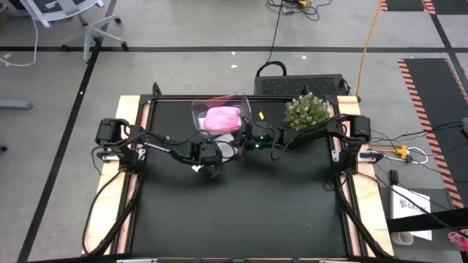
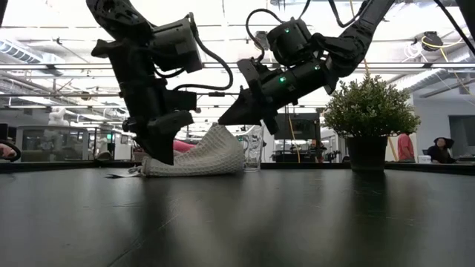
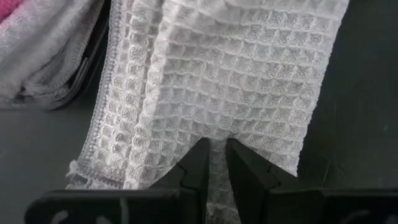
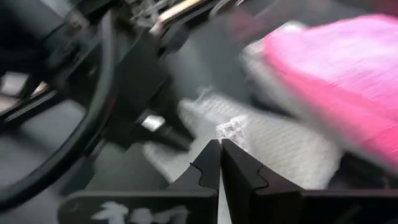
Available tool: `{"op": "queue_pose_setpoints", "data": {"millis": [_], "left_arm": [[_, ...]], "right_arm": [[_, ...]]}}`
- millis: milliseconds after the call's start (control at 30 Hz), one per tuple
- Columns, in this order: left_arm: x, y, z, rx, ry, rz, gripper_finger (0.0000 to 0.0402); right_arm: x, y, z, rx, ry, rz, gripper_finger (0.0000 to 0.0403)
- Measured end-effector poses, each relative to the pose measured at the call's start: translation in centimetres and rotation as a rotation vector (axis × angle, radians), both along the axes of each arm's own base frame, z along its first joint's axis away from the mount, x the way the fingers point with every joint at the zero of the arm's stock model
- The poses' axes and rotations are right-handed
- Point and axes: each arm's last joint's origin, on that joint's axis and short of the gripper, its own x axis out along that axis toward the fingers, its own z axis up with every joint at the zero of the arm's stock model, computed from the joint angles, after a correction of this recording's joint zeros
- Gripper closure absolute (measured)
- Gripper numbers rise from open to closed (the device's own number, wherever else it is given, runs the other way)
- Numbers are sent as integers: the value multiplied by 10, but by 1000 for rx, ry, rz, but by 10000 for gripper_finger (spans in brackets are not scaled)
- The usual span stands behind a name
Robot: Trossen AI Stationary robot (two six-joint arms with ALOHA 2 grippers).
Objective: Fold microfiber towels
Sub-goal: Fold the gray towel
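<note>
A white waffle-weave towel [image 1: 228, 148] lies bunched in a mound [image 2: 200, 157] on the black table, just in front of a clear bin [image 1: 197, 109]. The bin holds the pink towel [image 1: 223, 117]. A second pale towel [image 3: 43, 56] shows beside the pink one. My left gripper [image 1: 212, 162] is shut on the white towel's near-left end, low at the table [image 2: 157, 154]. My right gripper [image 1: 245, 143] slants down from the right, its shut tips at the mound's peak [image 2: 221, 120]. My left gripper pinches a fold of the white towel [image 3: 214, 134] between its two fingers. It comes from above, pointing down, at the mound's left end. That end sits at the table and the cloth is slack and creased beyond the fingers. My right gripper has its shut fingertips at a small raised bit of the white towel [image 4: 227, 129], slanting down from the table's right. The cloth peaks up toward the tips [image 2: 217, 130]. The rest of the towel lies on the table.
A potted plant [image 1: 306, 111] stands at the back right of the table, and it also shows in the low view [image 2: 371, 111]. The clear bin stands close behind both grippers. The black table surface [image 1: 241, 212] stretches toward the near edge.
</note>
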Motion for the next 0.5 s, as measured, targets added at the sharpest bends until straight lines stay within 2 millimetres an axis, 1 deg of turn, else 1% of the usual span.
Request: {"op": "queue_pose_setpoints", "data": {"millis": [133,233,333,500], "left_arm": [[-2,-1,-1,-8,29,-16,339],[-4,-6,-2,-10,44,-25,339],[-5,-17,-2,-15,50,-45,339],[-9,-48,-3,-47,54,-94,339]], "right_arm": [[-6,4,0,0,76,68,401],[-15,5,9,-26,146,67,401],[-27,6,23,-63,204,46,401],[-47,13,58,-111,209,20,401]]}}
